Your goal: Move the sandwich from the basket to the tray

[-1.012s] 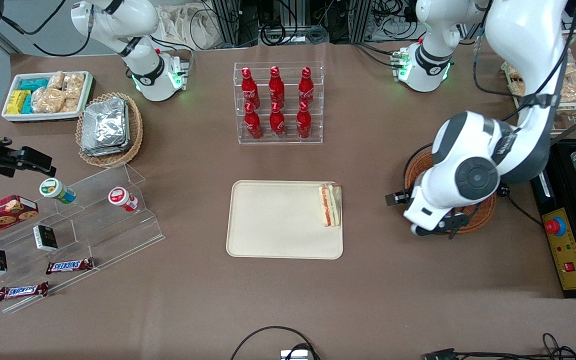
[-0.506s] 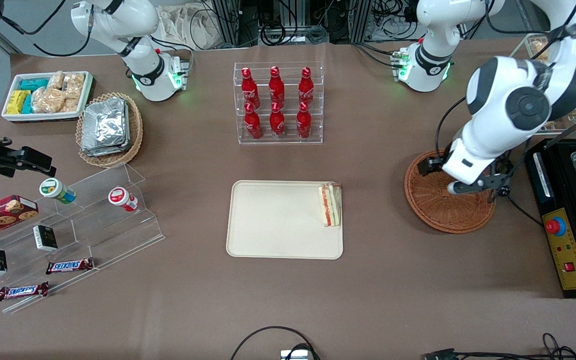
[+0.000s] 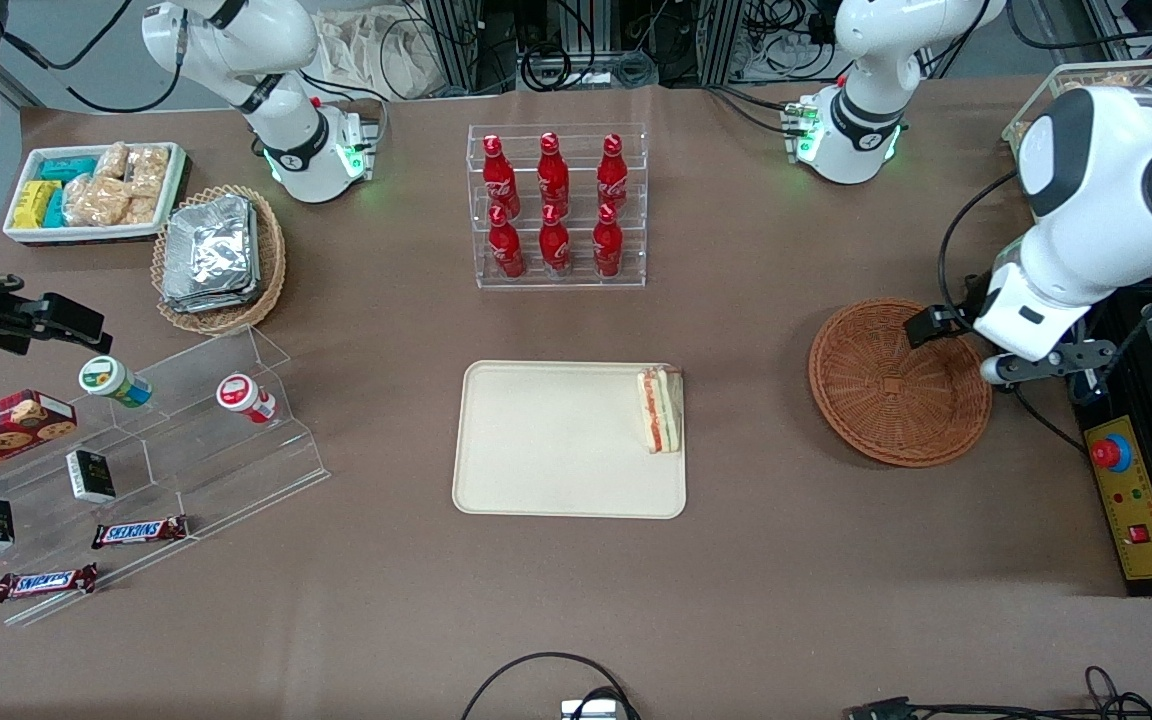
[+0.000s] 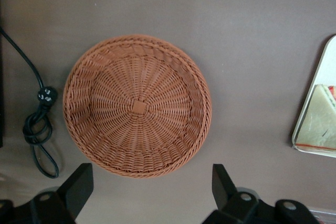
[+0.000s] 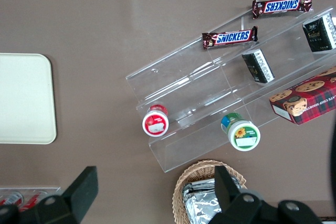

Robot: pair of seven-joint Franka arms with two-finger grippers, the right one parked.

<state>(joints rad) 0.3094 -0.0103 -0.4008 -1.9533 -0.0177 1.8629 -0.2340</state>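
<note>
- Cream plastic tray [image 3: 556, 440], biggest task item, sits well apart from the jaws, toward the parked arm's end of the table; sandwich [image 3: 660, 410] lies in it against the rim nearest the basket.
- Wicker basket [image 3: 898, 382], reddish-brown, is empty; wrist view puts it directly below the jaws, its woven floor fully bare.
- Gripper [image 4: 149, 187] hovers above the basket's edge toward the working arm's end, jaws spread wide, holding nothing.
- Sandwich is well clear of the jaws and touches nothing but the tray.
- Judgement: placing looks done, step in hand is the retreat. Do it well by keeping height, jaws apart, and steering clear of the basket rim and the black cable [image 4: 37, 129] just beside it.
- Wrist view shows the bare basket floor and jaw spread, only a sliver of tray and sandwich; front view shows the whole tray and also the fingers at the end of the arm.
</note>
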